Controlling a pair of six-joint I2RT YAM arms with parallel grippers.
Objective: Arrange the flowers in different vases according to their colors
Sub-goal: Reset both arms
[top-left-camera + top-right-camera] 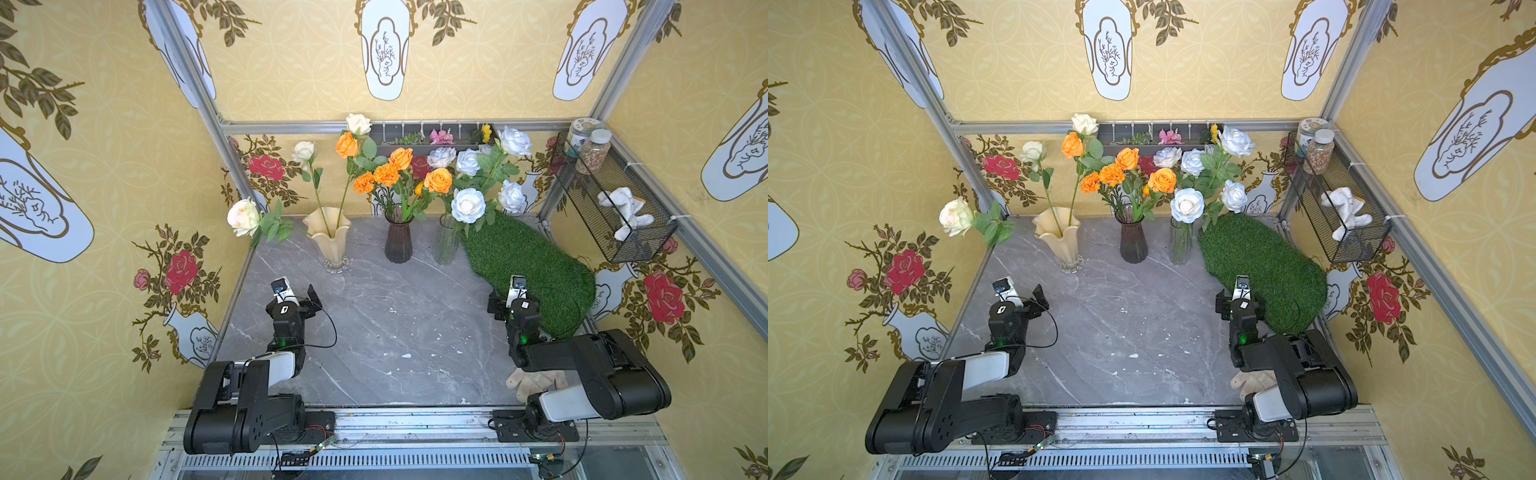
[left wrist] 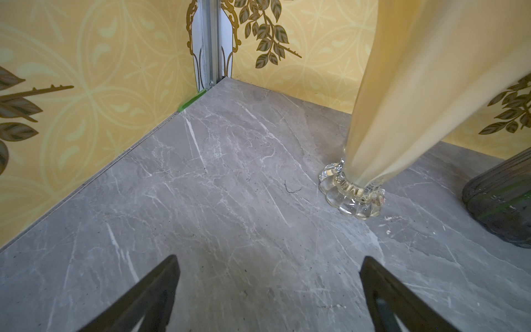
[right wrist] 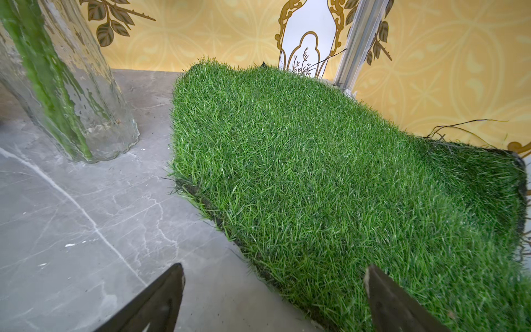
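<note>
Three vases stand in a row at the back of the grey table. The cream-yellow ruffled vase [image 1: 328, 237] [image 2: 402, 100] holds cream-white roses [image 1: 304, 151]; one of these [image 1: 244, 217] droops out to the left. An orange rose [image 1: 347, 144] rises close above it. The dark purple vase [image 1: 399, 243] carries orange roses and marigolds [image 1: 386, 174]. Pale blue-white roses [image 1: 468, 205] fill the clear glass vase [image 1: 448, 245] [image 3: 71, 86]. My left gripper [image 1: 297, 293] [image 2: 268, 258] hangs open and empty in front of the cream vase. My right gripper [image 1: 515, 297] [image 3: 274, 266] is open, empty, over the grass mat's edge.
A green grass mat [image 1: 528, 270] covers the right back of the table. On the right wall hangs a wire basket [image 1: 615, 199] with jars. A pale glove [image 1: 536, 380] lies by the right arm's base. A rail planter [image 1: 432, 139] with small sprigs runs along the back wall.
</note>
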